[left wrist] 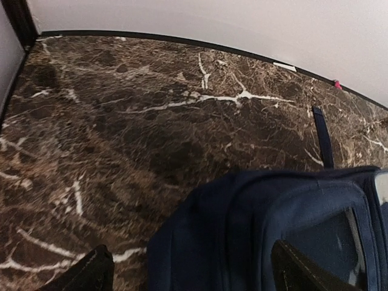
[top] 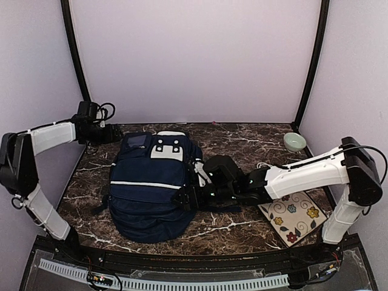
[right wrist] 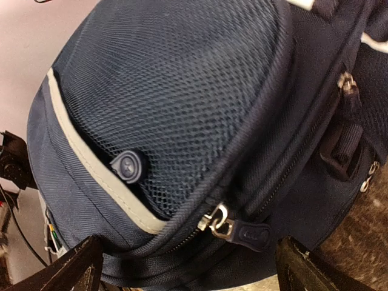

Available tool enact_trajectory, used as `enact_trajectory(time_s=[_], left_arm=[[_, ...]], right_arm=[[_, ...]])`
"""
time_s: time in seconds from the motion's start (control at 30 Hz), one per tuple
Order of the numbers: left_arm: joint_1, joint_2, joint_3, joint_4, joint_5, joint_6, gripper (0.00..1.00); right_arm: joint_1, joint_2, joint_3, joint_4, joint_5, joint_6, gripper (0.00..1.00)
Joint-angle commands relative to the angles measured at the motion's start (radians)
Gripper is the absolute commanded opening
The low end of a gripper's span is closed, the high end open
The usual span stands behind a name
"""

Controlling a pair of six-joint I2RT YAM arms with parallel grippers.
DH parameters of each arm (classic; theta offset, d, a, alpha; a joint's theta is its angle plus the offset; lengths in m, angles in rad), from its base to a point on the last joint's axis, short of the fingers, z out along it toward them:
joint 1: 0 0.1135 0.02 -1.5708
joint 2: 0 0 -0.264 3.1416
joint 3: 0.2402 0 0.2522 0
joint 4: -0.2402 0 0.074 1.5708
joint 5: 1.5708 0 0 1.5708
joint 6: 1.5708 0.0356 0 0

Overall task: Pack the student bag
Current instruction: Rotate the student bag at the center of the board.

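Tabletop [top: 242, 142], right hand [top: 193, 197] spread beside backpack [top: 148, 182]

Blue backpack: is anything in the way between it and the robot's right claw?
No, nothing visible. The open right gripper sits right beside the student bag, facing only its mesh pocket and zipper pull.

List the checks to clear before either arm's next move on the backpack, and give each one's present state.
1. Left gripper jaws apart, nothing held: ok.
2. Right gripper jaws apart, nothing held: ok.
3. Student bag lying flat, fully on the table: ok.
4. Zipper pull in view just ahead of the right gripper: ok.
5. A compartment open to receive items: cannot tell.
6. Bowl and floral mat right of the bag, apart from it: ok.
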Motion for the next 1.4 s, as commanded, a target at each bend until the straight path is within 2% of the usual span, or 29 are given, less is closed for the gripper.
enact_trajectory(time_s=[0.0,0.07,0.17,0.27,0.4,0.5,0.6,0.73,0.87,0.93,1.0,1.1,1.23,1.27,1.37], left_arm=[[0.014,0.175,0.175,0.117,0.250,0.037,0.94],[0.013,0.259,0.218,0.154,0.375,0.046,0.94],[-0.003,0.321,0.218,0.152,0.429,0.069,0.84],[-0.030,0.278,0.075,0.226,0.386,0.038,0.67],[-0.100,0.127,-0.143,0.250,0.197,-0.161,0.60],[-0.245,-0.042,-0.327,0.307,0.057,-0.201,0.61],[-0.397,-0.178,-0.427,0.238,-0.032,-0.254,0.60],[-0.672,-0.367,-0.552,0.138,-0.146,-0.371,0.57],[-0.959,-0.475,-0.595,0.034,-0.285,-0.540,0.53],[-1.053,-0.490,-0.564,-0.066,-0.345,-0.606,0.53],[-1.100,-0.505,-0.512,-0.179,-0.407,-0.628,0.55],[-1.105,-0.555,-0.421,-0.283,-0.520,-0.580,0.64],[-1.052,-0.610,-0.345,-0.270,-0.654,-0.421,0.79],[-0.997,-0.618,-0.339,-0.237,-0.622,-0.379,0.82],[-0.768,-0.586,-0.360,-0.075,-0.377,-0.254,0.87]], right_arm=[[0.020,0.043,-0.066,0.057,0.045,0.199,1.00],[0.018,0.068,-0.058,0.054,0.031,0.209,1.00],[-0.005,0.080,-0.059,0.072,0.017,0.211,0.97],[-0.063,0.069,-0.079,0.086,0.019,0.196,0.92],[-0.216,0.057,-0.052,0.078,-0.010,0.096,0.89],[-0.323,0.112,0.091,0.033,-0.090,-0.059,0.87],[-0.420,0.229,0.318,-0.065,-0.293,-0.187,0.86],[-0.495,0.374,0.638,-0.288,-0.391,-0.323,0.86],[-0.515,0.423,0.818,-0.424,-0.339,-0.414,0.89],[-0.524,0.408,0.859,-0.480,-0.280,-0.428,0.89],[-0.525,0.365,0.865,-0.540,-0.217,-0.441,0.89],[-0.524,0.235,0.749,-0.568,-0.116,-0.432,0.90],[-0.519,0.003,0.528,-0.648,0.014,-0.378,0.90],[-0.519,-0.049,0.463,-0.665,0.038,-0.353,0.91],[-0.519,-0.224,0.242,-0.685,0.064,-0.255,0.92]])
